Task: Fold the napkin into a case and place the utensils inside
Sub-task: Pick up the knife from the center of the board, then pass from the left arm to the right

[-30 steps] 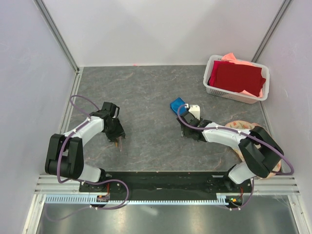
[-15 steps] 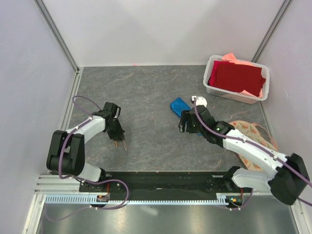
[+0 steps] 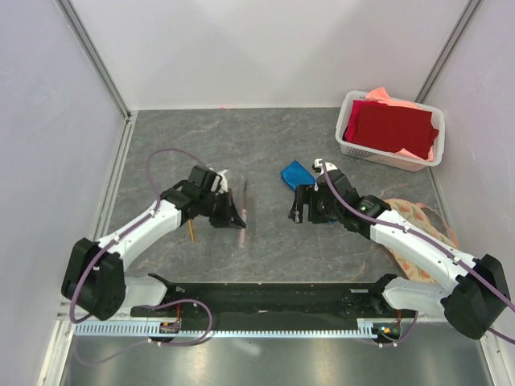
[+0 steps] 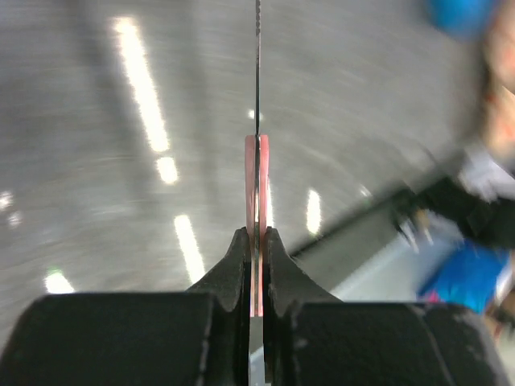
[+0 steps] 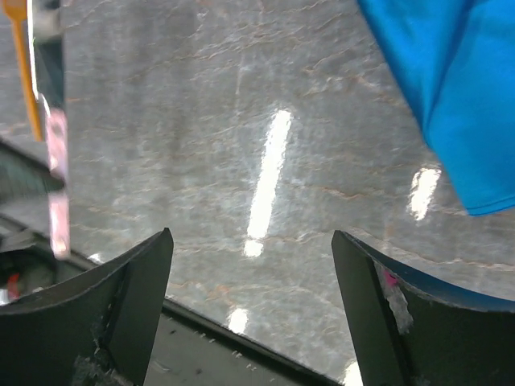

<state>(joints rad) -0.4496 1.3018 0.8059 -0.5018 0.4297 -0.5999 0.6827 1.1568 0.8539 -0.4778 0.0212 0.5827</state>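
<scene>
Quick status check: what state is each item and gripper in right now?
Left gripper: shut on the pink-handled utensil.
Right gripper: open, empty.
Napkin: folded small, flat on the table, not held.
Orange utensil: lying loose on the table.
Red cloth: folded in the white basket.

The black left gripper [image 4: 256, 236] is pinched tight on a thin pink-handled metal utensil [image 4: 256, 165] that sticks out ahead of its fingertips. The black right gripper [image 5: 251, 235] points downward, fingers spread wide.

Place: robot lab test cell
Walls: white panels [image 3: 265, 48], aluminium posts [image 3: 92, 55]
Arms [image 3: 402, 237]: two, bolted to a base plate [image 3: 265, 297]
</scene>
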